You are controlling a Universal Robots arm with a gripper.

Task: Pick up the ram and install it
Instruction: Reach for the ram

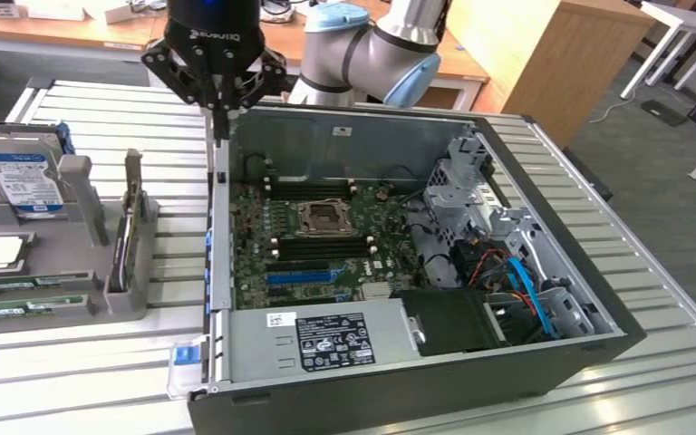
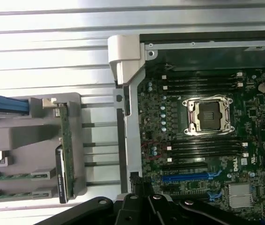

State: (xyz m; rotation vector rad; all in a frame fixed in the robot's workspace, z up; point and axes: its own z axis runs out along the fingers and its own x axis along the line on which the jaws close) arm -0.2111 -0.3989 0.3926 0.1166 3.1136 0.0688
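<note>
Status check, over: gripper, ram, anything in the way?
Gripper shut, empty, above case wall. Ram on edge in grey holder, untouched. Dark expansion card close beside it.

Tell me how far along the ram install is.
Done: nothing visible; the memory slots beside the processor socket look empty. In hand: nothing, it seems; the gripper is shut above the edge of the case. Left: the ram stands on edge in the grey holder outside the case, so pickup and install both remain.
</note>
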